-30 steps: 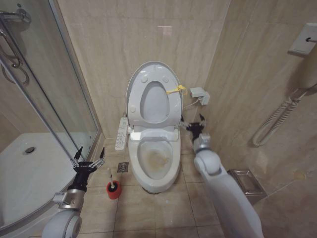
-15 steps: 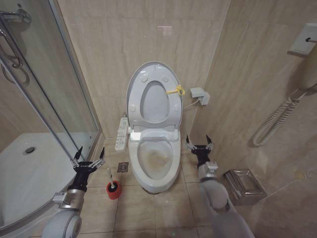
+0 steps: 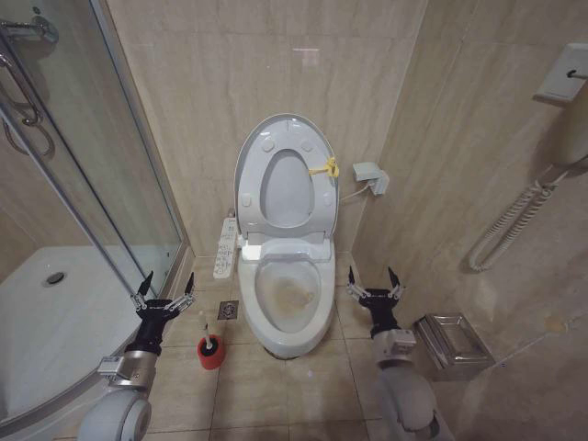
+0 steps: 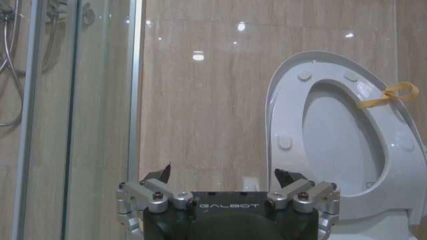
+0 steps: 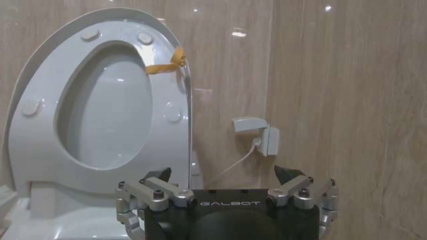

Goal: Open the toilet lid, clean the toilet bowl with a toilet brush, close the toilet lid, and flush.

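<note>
The toilet lid [image 3: 287, 191] stands raised against the wall, and the white seat ring [image 3: 253, 184] with its yellow tie is up in front of it. Below them the toilet bowl [image 3: 249, 294] lies uncovered, brownish stains inside. The toilet brush [image 3: 210, 347] stands in its red holder on the floor, left of the bowl. My left gripper [image 3: 168, 280] hangs open above and left of the brush. Open too, my right gripper [image 3: 371, 276] hovers right of the bowl. The left wrist view has the left gripper [image 4: 223, 172] facing the wall left of the lid; the right gripper [image 5: 222, 172] faces the wall right of the lid [image 5: 107, 110].
A glass shower screen [image 3: 119, 184] and white shower tray [image 3: 55, 312] fill the left. A control panel [image 3: 225, 246] hangs left of the bowl, above a floor drain [image 3: 228, 310]. A metal paper holder sits on the wall right of my right gripper. A wall socket [image 3: 370, 175] is near the lid.
My right arm has drawn back from beside the toilet's hinge toward me, and its gripper now sits lower, right of the bowl. The left arm has not moved.
</note>
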Controlling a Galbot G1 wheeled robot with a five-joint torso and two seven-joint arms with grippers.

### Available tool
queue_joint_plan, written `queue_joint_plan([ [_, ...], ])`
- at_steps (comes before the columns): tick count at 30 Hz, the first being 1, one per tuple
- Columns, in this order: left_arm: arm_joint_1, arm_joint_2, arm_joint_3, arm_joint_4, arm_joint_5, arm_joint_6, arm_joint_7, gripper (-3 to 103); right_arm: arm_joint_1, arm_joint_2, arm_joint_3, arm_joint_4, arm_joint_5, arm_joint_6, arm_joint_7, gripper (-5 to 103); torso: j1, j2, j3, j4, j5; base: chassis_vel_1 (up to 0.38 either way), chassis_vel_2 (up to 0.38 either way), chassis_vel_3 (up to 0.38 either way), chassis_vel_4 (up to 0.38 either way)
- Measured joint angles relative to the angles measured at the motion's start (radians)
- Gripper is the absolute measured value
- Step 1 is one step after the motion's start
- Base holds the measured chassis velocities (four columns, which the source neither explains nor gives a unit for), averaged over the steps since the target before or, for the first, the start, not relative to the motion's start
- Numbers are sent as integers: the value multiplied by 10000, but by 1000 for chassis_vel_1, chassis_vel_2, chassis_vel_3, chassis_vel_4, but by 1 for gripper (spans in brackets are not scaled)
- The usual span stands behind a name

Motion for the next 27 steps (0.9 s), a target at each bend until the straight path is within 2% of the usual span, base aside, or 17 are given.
queue_joint_plan([
  [27, 0, 0, 0, 0, 0, 0, 0, 100, 45, 49, -5, 15, 54, -100, -29, 100, 0, 0, 0, 0, 1, 0, 0, 0, 0],
])
